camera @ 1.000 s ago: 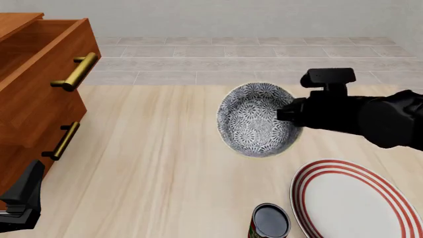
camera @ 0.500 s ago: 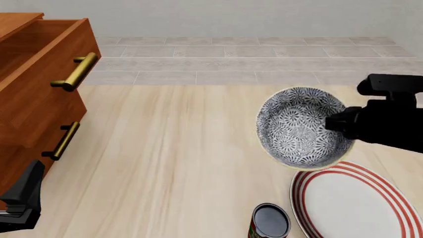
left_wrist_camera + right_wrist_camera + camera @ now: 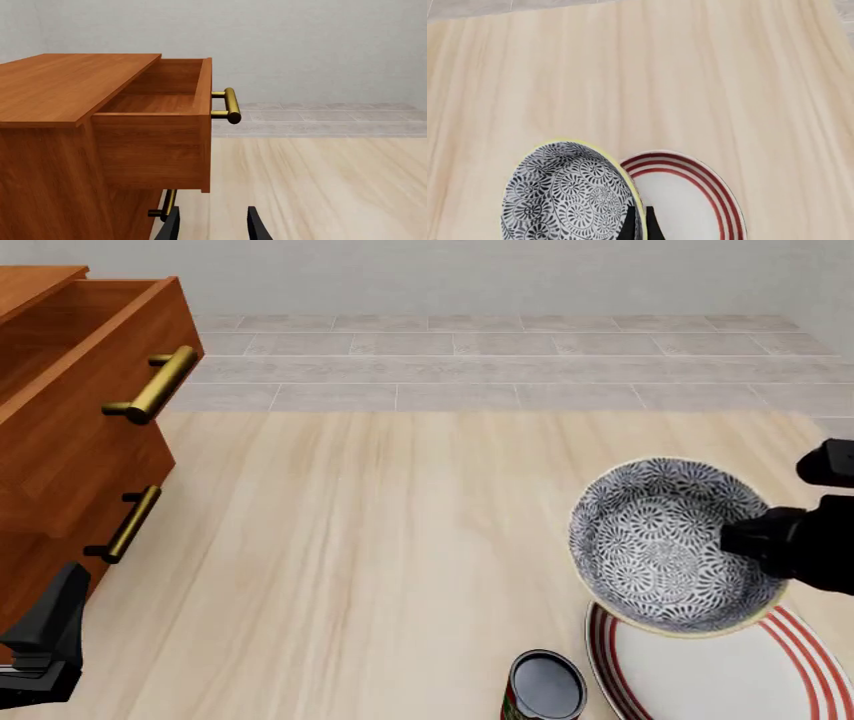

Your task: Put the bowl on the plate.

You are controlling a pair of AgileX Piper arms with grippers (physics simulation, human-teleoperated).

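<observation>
The bowl [image 3: 667, 545], patterned grey-blue with a pale rim, hangs tilted in the air over the far edge of the plate [image 3: 727, 675]. My right gripper [image 3: 750, 538] comes in from the right and is shut on the bowl's rim. In the right wrist view the fingers [image 3: 630, 224] pinch the rim of the bowl [image 3: 564, 195], and the red-ringed plate [image 3: 690, 200] lies just beyond it. My left gripper [image 3: 51, 632] stays low at the near left, far from both. Its fingers [image 3: 257, 229] stand open with nothing between them.
A small dark can [image 3: 545, 686] stands just left of the plate at the near edge. A wooden cabinet [image 3: 67, 440] with its top drawer [image 3: 160, 130] pulled out and brass handles [image 3: 154, 385] fills the left side.
My right gripper has carried the bowl right and toward the near edge, from the table's middle to a spot overlapping the plate's far rim. The left arm has not moved.
</observation>
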